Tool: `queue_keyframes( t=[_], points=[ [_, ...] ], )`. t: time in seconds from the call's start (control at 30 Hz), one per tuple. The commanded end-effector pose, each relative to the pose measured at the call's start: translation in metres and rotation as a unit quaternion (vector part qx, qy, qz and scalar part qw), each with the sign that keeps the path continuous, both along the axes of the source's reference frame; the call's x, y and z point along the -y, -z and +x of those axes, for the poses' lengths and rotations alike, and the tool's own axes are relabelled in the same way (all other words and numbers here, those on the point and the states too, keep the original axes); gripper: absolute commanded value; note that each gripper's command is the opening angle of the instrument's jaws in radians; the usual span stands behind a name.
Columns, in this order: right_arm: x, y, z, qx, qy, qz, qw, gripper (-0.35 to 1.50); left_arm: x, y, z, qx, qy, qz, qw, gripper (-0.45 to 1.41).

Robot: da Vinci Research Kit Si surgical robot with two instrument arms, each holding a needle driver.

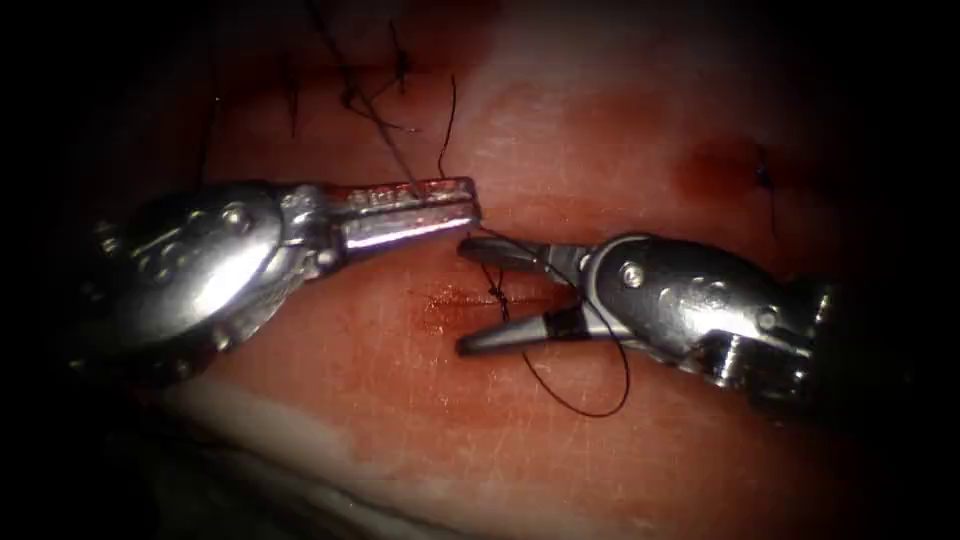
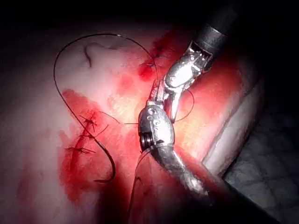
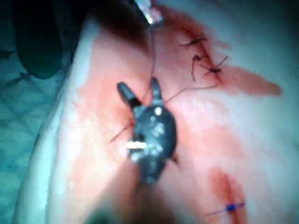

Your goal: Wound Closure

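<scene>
1. While the left tool (image 1: 470, 212) at centre frame clamps the thread (image 1: 590, 405), the right tool (image 1: 478, 298) gapes beside it, a loop draped round its jaws, gripping nothing.
2. The needle (image 2: 108, 163) lies loose on the tissue (image 1: 400, 420) near the stitches (image 2: 86, 135).
3. This looks like knot-tying; the open jaws would need a thread end.

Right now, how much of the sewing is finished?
Done: knotted stitches already sit on the tissue. In hand: the left claw looks shut on the thread. The right claw is open, holding nothing, with thread looped around it. The needle seems to lie loose on the tissue, not in it. Left: that loop is slack, so this knot looks unfinished.
</scene>
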State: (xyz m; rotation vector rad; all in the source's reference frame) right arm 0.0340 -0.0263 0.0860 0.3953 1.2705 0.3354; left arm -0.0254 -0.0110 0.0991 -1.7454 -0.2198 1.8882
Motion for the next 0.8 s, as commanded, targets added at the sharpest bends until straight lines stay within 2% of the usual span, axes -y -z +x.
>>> queue_keyframes(
  t=[0.03,0.2,0.53,0.67,0.8],
  points=[
    [0.0006,-0.0006,0.0008,-0.006,0.003,0.004,1.0,0.49,0.0,-0.0013,-0.0004,0.0,0.001,0.0,1.0,-0.45],
    [0.0005,-0.0002,0.0008,-0.027,0.007,0.014,1.0,0.48,-0.0013,-0.0047,-0.0002,-0.008,0.007,-0.01,1.0,-0.45],
    [-0.0005,0.0007,0.0006,-0.068,-0.017,0.033,0.997,0.44,0.0,-0.0113,0.0001,-0.024,0.001,-0.009,1.0,-0.45],
    [-0.001,-0.0001,0.0004,-0.104,-0.058,0.066,0.991,0.38,0.0013,-0.0129,0.0001,-0.032,0.0,-0.009,0.999,-0.45],
    [-0.0015,-0.001,0.0005,-0.101,-0.096,0.08,0.987,0.36,0.0031,-0.0138,0.0002,-0.037,-0.003,-0.006,0.999,-0.45]
  ],
)
